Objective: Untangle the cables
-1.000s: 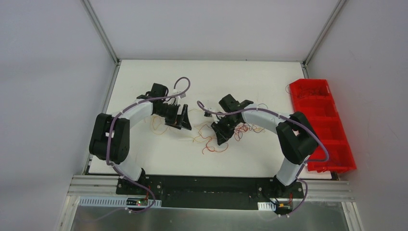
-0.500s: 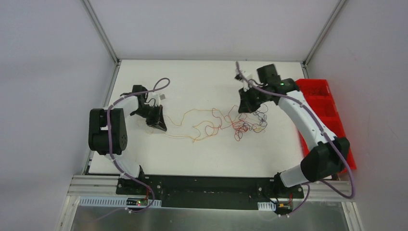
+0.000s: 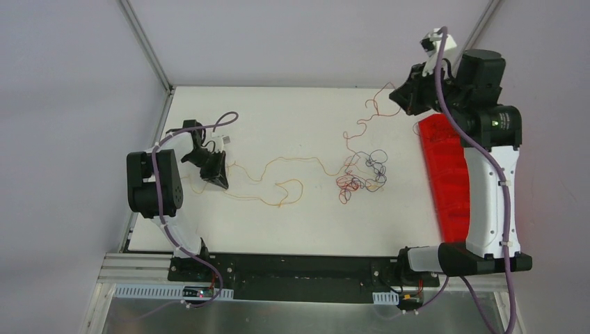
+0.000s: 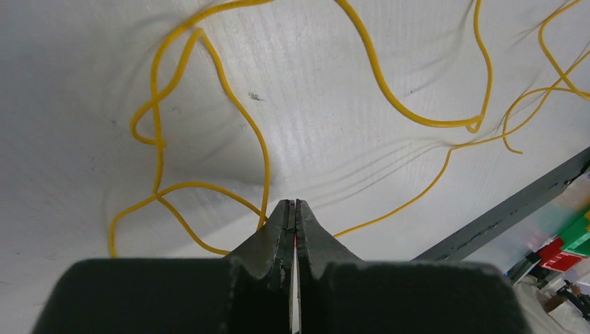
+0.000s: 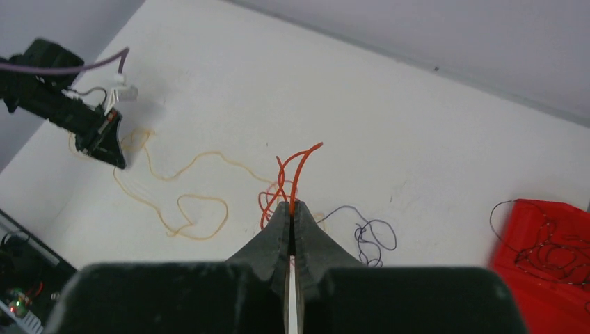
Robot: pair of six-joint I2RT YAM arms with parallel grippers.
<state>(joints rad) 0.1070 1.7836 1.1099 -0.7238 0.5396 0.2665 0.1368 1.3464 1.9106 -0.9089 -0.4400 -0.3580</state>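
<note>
Two strands still tangled: my left gripper closed, seemingly pinching yellow strand; right gripper clamps orange strand. Knot centre-right unresolved.

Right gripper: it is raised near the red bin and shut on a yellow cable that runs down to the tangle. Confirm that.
Not quite: the cable is orange, not yellow. The right wrist view shows the right gripper shut on an orange cable; it is raised near the red bin, and the cable runs down to the tangle.

White table — loose cables, red bin on it.
</note>
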